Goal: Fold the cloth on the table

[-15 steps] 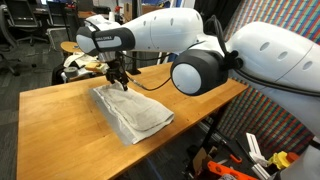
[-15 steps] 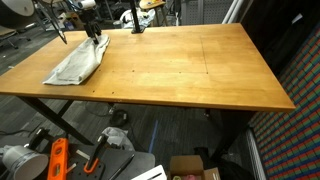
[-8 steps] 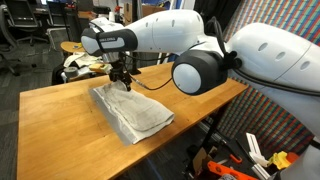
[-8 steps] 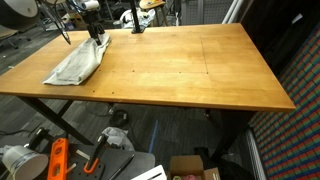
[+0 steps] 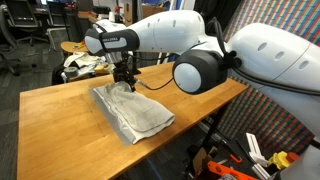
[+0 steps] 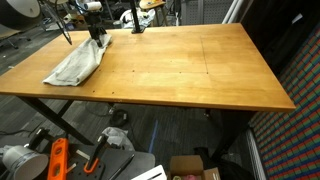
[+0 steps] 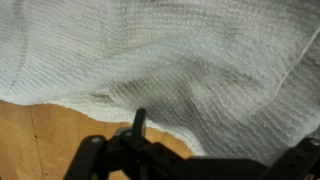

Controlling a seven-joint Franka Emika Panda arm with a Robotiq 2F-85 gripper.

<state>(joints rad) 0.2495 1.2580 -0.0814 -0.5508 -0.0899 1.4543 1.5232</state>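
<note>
Cloth [image 5: 133,112] on the table [image 5: 55,120], gripper [image 5: 124,85] over its far edge
The wrinkled cloth lies toward one table end; the jaws stand wide and empty just above its hem, probably lined up to pinch it. Beyond, a fabric bundle [image 5: 85,65] sits clear; nothing blocks the way.

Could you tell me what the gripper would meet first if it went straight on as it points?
Probably the wrinkly white fabric cloth, near its edge; the open gripper points down at it.
</note>
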